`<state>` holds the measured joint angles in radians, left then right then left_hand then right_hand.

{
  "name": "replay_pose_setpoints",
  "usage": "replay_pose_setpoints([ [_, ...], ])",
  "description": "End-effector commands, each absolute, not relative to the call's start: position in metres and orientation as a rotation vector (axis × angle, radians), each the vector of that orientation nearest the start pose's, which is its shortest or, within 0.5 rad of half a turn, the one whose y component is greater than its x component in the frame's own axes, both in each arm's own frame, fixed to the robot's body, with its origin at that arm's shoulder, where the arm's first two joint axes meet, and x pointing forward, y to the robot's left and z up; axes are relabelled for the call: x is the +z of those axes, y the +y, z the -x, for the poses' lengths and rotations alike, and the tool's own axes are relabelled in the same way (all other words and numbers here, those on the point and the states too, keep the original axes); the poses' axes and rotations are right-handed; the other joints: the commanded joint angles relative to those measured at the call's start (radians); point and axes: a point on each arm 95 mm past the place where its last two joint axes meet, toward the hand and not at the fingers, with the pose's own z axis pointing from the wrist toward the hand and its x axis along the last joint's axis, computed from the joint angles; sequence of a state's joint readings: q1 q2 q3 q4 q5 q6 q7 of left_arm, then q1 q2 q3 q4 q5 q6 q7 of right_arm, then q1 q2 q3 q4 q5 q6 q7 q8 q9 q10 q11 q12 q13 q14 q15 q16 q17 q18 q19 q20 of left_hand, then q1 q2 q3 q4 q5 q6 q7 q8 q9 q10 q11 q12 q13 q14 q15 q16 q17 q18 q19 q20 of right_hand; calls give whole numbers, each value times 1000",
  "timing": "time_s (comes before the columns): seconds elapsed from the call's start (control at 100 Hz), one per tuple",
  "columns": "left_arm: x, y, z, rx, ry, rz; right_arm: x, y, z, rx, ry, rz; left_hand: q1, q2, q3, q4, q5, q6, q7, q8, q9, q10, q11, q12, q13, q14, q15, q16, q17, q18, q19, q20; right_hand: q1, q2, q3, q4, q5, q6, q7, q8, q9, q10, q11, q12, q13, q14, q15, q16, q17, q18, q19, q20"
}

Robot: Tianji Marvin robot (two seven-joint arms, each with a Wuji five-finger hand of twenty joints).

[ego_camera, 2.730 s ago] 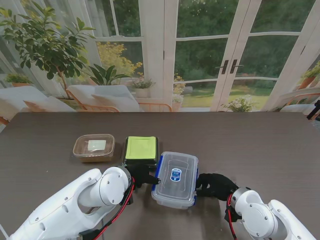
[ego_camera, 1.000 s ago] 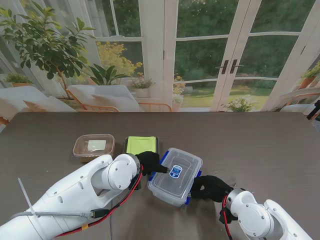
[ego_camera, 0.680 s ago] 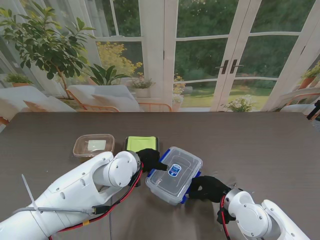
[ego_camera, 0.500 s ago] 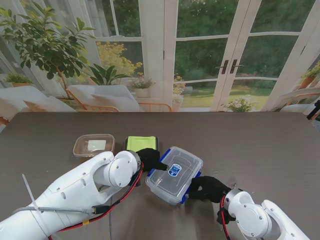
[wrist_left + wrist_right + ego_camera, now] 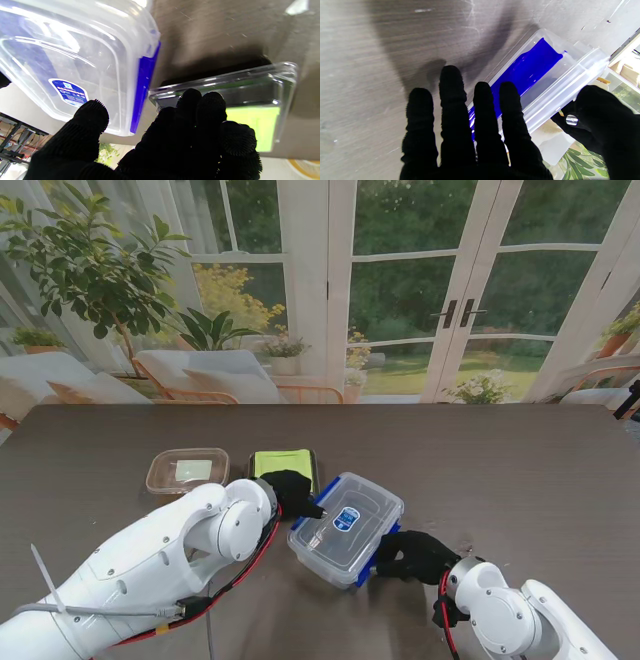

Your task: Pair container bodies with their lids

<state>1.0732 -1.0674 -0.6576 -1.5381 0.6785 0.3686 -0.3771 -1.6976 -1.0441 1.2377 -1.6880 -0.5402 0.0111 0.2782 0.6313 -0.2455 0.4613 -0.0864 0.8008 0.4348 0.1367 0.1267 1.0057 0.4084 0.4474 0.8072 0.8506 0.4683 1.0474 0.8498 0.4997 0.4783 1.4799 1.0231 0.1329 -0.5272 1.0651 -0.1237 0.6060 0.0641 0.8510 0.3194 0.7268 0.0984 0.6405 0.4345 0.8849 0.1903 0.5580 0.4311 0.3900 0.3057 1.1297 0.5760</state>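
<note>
Bracketing the clear lidded box (image 5: pixel 346 528), left hand (image 5: pixel 296 494) hovers over one blue-latched end and right hand (image 5: pixel 408 552) is at the other, with fingers spread; probably light, slick, stiff plastic.

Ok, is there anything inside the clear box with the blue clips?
Nothing shows through the clear box; its lid is on, and only its sticker is visible. The hands hide its two ends.

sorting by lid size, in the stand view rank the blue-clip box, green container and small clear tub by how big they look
1. blue-clip box, clearly largest.
2. small clear tub.
3. green container, but the left hand hides part, so 2 and 3 are unsure.
</note>
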Motion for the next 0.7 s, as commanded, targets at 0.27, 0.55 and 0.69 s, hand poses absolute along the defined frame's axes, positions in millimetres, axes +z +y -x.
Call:
replay_pose_setpoints([
  [0.27,-289,-108,-441,-1274,1878,1405,-361,-2,-349,-1794,-1921,2141,-43,1,-9,10,-3,3,-9,-6,12,-4,-6,-16,13,-16,6,-12,20,-53,39,-31,-13,22,15,28,-21,-37,-9,5,5,-13,15,-1,24,-6,15,9,11,-11,44,-7],
  [0.55,-284,-118,-438,-1455,1879,1271,-353,-13,-352,-1820,-1916,2190,-23,-21,13,9,-25,-90,16,9,-97,-54,-102,-103,-184,-41,-218,-86,-168,-133,-83,-75,-15,24,15,29,7,-40,-11,3,43,-11,16,-2,51,-4,20,10,46,-6,59,-4],
  [0.69,-287,-125,-436,-1553,1904,1145,-350,-20,-354,-1828,-1888,2246,-16,-53,43,7,-55,-134,12,9,-154,-93,-144,-157,-275,-91,-338,-136,-264,-182,-150,-113,-14,35,21,31,12,-34,-15,1,88,-2,12,-4,91,1,30,13,90,8,79,-2],
])
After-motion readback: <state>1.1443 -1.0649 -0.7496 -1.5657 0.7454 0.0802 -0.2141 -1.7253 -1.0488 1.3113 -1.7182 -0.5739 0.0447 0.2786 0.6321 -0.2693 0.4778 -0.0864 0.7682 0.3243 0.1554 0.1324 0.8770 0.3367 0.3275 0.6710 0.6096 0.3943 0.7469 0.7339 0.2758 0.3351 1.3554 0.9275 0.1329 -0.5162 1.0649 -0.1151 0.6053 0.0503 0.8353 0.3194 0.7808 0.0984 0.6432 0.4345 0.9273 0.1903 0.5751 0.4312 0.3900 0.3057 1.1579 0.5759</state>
